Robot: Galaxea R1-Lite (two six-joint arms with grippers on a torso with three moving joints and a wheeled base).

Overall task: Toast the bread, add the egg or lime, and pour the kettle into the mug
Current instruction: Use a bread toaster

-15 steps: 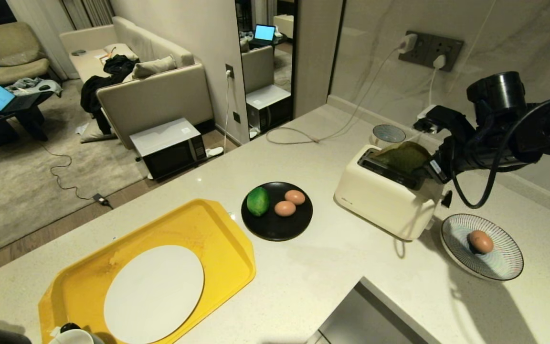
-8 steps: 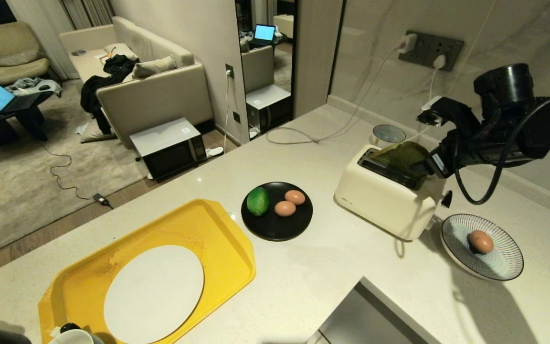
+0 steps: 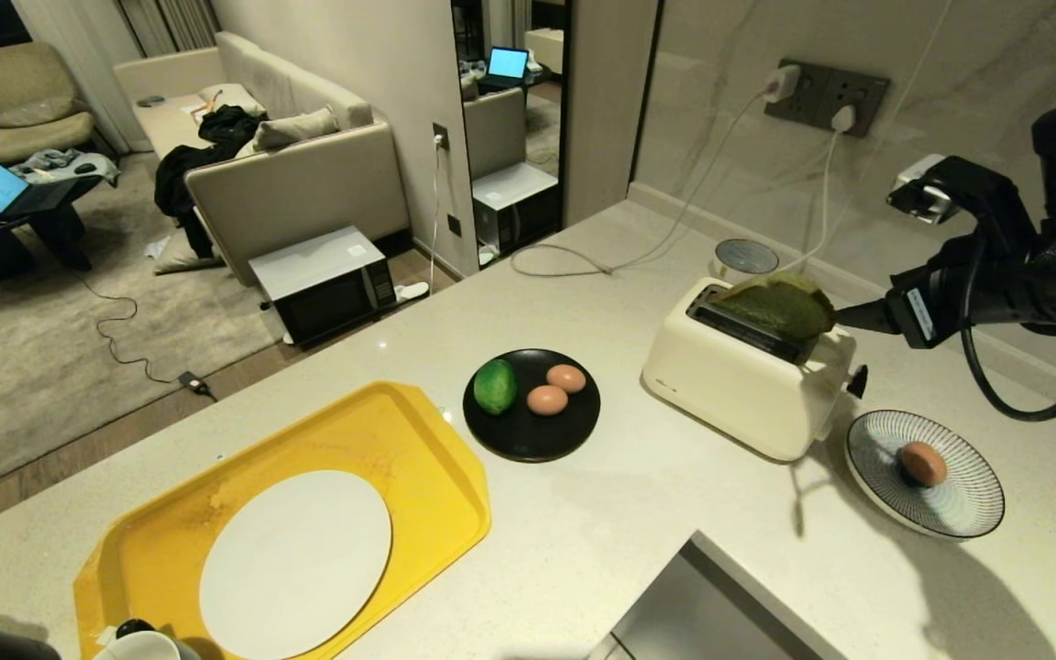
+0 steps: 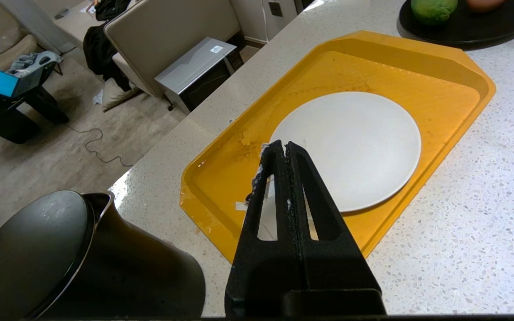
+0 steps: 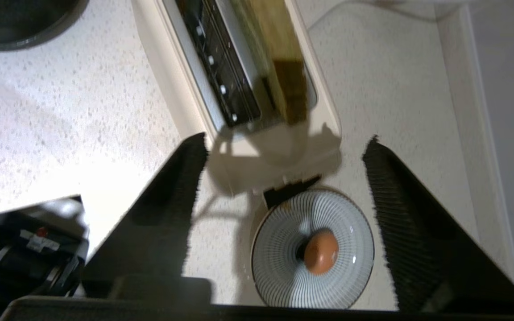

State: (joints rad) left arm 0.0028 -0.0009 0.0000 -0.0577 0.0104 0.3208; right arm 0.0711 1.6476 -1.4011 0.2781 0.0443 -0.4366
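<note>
A cream toaster (image 3: 743,385) stands on the worktop (image 3: 638,513) between a black plate (image 3: 533,417) with the lime (image 3: 495,386) and a striped dish (image 3: 950,500) bearing an egg (image 3: 922,463). The bread (image 3: 780,307) leans half-sunk in the toaster's rear slot. The right tool (image 5: 283,147), fingers spread and empty, has pulled back from the bread. The left tool (image 4: 282,149), pressed together, hangs over a yellow tray (image 4: 440,71) beside the kettle (image 4: 60,263).

- Green bread (image 3: 780,307) with brown crust stands tilted, partly in a toaster slot.
- Green lime (image 3: 496,386) beside two brown eggs.
- A third egg (image 3: 922,463) on a striped dish.
- Black kettle (image 4: 60,267), lid shut.
- White mug (image 3: 138,646), rim barely visible.
</note>
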